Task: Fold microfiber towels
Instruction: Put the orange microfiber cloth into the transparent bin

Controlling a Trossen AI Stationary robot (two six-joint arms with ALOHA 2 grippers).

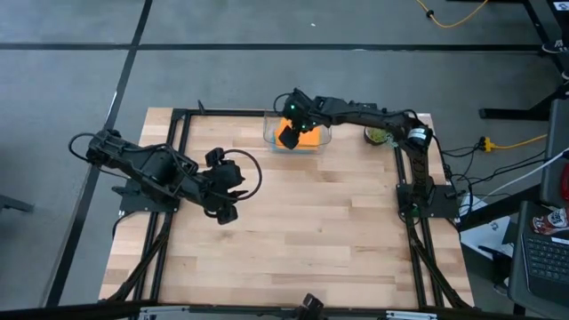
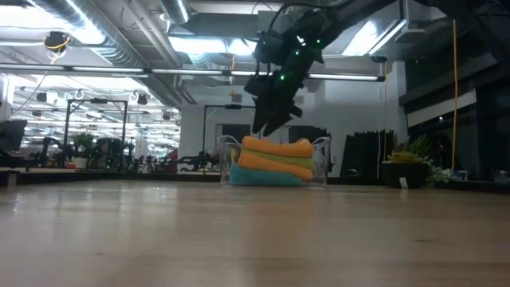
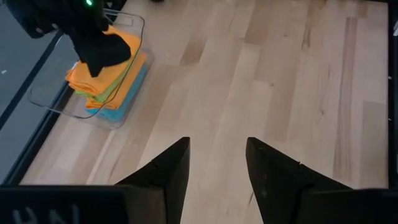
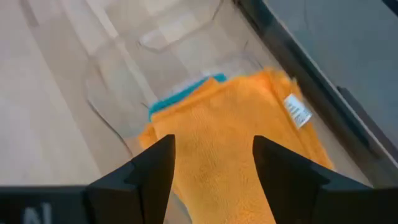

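So the microfiber towels [image 2: 275, 162] are sitting in a neat stack inside the clear plastic bin [image 1: 269, 132], which is parked at the far edge of the counter [image 1: 311, 240], roughly mid-way along it. Orange on top, lime green under that, another orange, teal at the bottom, at least that's how the low view reads. The right pincer [image 4: 211, 165] is hovering right above the stack with its jaws apart and nothing in them; the wrist camera looks straight down onto the top orange towel [image 4: 236, 130], with its little white tag [image 4: 297, 111] near one edge. The left pincer [image 3: 216, 158] is waiting over the left-middle part of the counter, jaws also apart, empty. Handling-wise I'd guess these are super light and floppy, so no way they keep their shape once lifted. The nap should give plenty of grip, so slipping isn't my worry; snagging two layers at once is. I'd pinch just the top layer near a corner or free edge, not the middle.
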